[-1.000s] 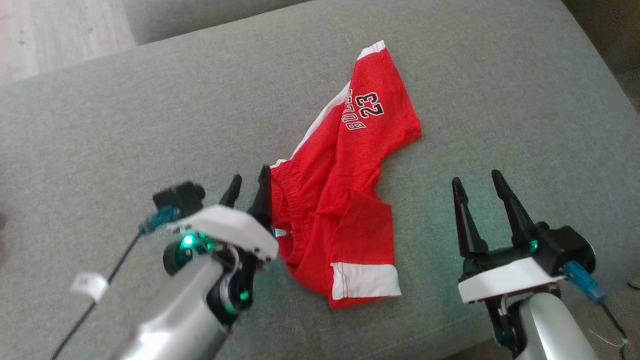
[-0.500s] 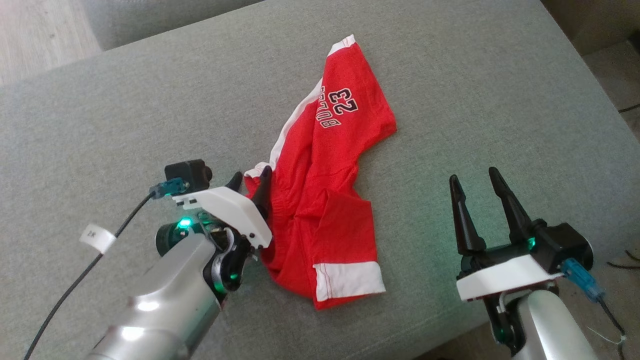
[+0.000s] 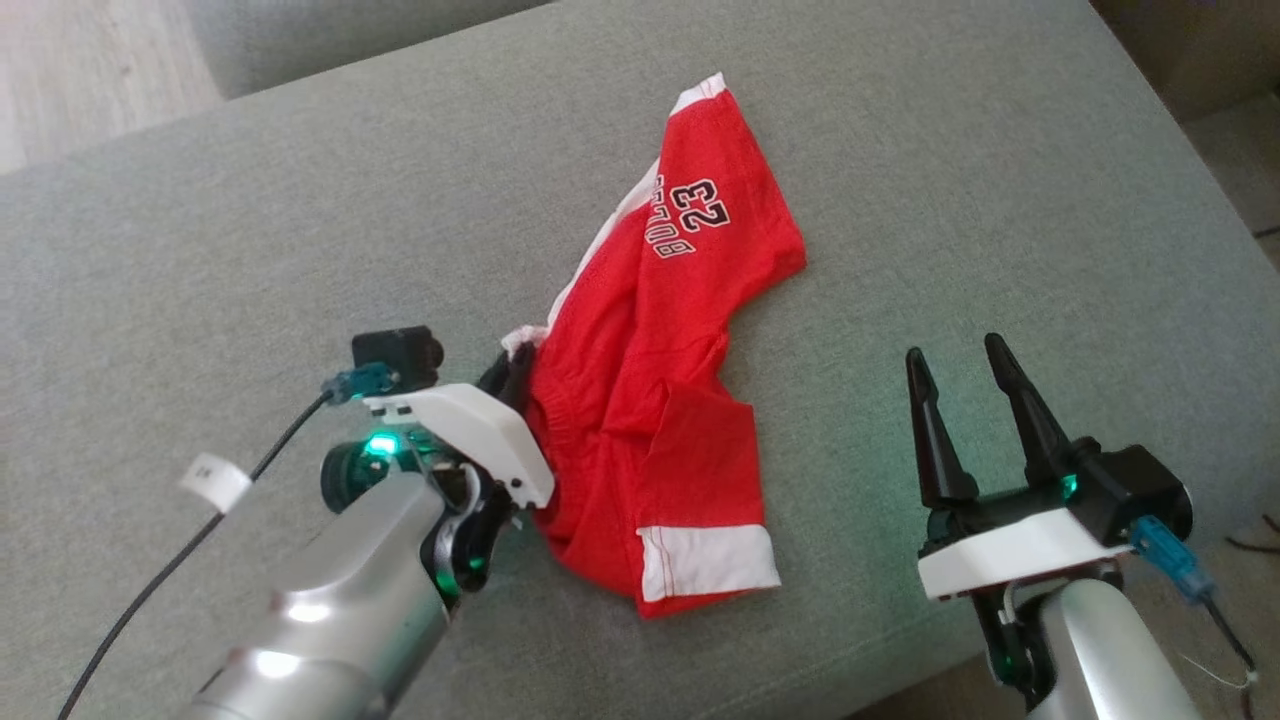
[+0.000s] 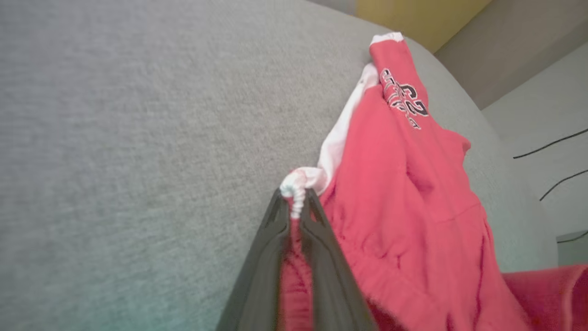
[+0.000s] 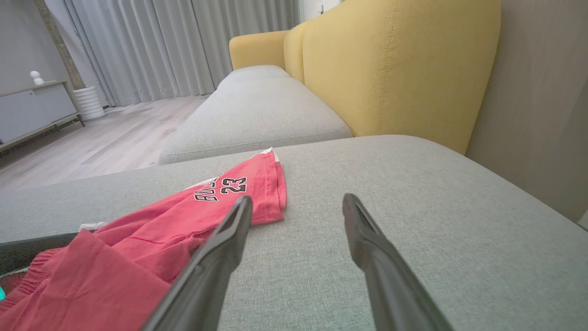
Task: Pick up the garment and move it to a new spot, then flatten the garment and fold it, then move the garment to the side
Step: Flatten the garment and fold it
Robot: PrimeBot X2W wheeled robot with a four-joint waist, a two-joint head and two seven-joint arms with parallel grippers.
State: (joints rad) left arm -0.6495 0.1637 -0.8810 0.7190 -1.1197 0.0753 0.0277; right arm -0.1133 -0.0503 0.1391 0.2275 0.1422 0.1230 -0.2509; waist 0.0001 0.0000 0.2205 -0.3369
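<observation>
The garment [image 3: 660, 400] is a pair of red shorts with white trim and a "23" print, lying crumpled on the grey sofa seat [image 3: 250, 230]. My left gripper [image 3: 510, 370] is shut on the waistband corner at the garment's left edge. In the left wrist view the two dark fingers [image 4: 317, 239] pinch the white and red waistband, with the rest of the garment [image 4: 404, 193] stretching away to the right. My right gripper [image 3: 960, 360] stands open to the right of the garment, apart from it. The right wrist view has the garment [image 5: 183, 211] left of its spread fingertips [image 5: 296, 200].
A yellow sofa back [image 5: 390, 69] rises behind the seat. A second grey cushion [image 5: 252, 115] lies beyond it, then wooden floor [image 3: 90, 70] at the far left. The seat's front edge runs just below my right gripper. A black cable [image 3: 180, 560] trails from the left wrist.
My left gripper has closed on the waistband corner; a second ago its fingers stood apart at that edge. The head camera has shifted slightly. The right gripper has not moved.
</observation>
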